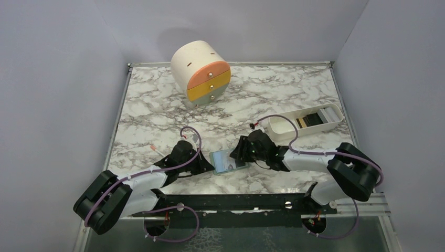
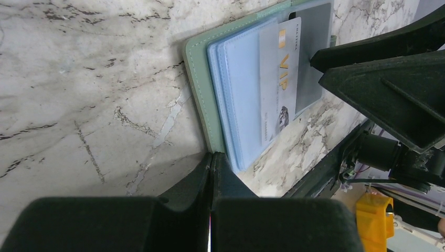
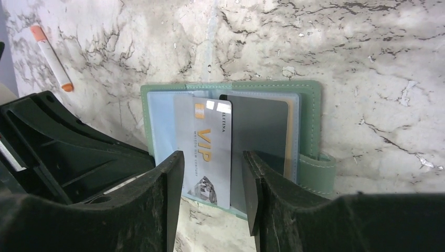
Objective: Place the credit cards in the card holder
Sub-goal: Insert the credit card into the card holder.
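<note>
card holder (image 1: pixel 229 161) lies open flat on the worktop (image 1: pixel 157 105), lower centre of top view. left tool (image 2: pixel 212 157) fully closed, pinching the holder's edge, tip at the holder's corner. right tool (image 3: pixel 212 156) partly spread, fingers straddling the grey VIP card (image 3: pixel 204 142) sticking out of a slot, not clamped on it.

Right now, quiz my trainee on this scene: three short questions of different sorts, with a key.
1. True or false: the wallet lies closed.
2. The loose cards lie in: A the drawers; B the tray; C the table.
3. Which is shut: the left gripper or the right gripper?
Key: 1 false; 2 B; 3 left gripper.
</note>
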Tool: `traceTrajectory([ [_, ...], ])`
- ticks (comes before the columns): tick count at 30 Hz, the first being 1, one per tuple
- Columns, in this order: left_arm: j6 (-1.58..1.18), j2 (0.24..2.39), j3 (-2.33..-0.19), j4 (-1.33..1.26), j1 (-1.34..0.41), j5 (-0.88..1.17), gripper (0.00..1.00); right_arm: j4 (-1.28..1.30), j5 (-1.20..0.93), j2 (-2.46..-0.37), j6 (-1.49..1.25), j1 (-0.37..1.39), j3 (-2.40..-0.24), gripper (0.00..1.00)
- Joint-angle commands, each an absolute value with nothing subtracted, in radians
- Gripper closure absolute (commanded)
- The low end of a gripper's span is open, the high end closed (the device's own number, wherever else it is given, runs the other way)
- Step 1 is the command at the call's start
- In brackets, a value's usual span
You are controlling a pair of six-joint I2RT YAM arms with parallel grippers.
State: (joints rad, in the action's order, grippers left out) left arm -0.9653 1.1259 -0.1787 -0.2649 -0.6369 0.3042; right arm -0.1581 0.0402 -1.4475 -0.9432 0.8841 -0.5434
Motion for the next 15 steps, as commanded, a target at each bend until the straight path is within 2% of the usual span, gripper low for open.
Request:
traceTrajectory([
  [1,-0.944,1.116,-0.171,-0.229,-0.64,0.312,1.0,-0.123,0.032,-1.487,-0.871,0.889,-0.571,0.54],
  [10,-0.933,1.153,-0.198,-0.236,-0.64,0.314,1.0,-0.172,-0.06,-1.567,-0.87,0.897,-0.61,0.55],
  [15,-0.926,1.19,-0.213,-0.254,-0.64,0.325,1.0,-0.3,-0.142,-1.572,-0.925,0.902,-0.56,0.55],
])
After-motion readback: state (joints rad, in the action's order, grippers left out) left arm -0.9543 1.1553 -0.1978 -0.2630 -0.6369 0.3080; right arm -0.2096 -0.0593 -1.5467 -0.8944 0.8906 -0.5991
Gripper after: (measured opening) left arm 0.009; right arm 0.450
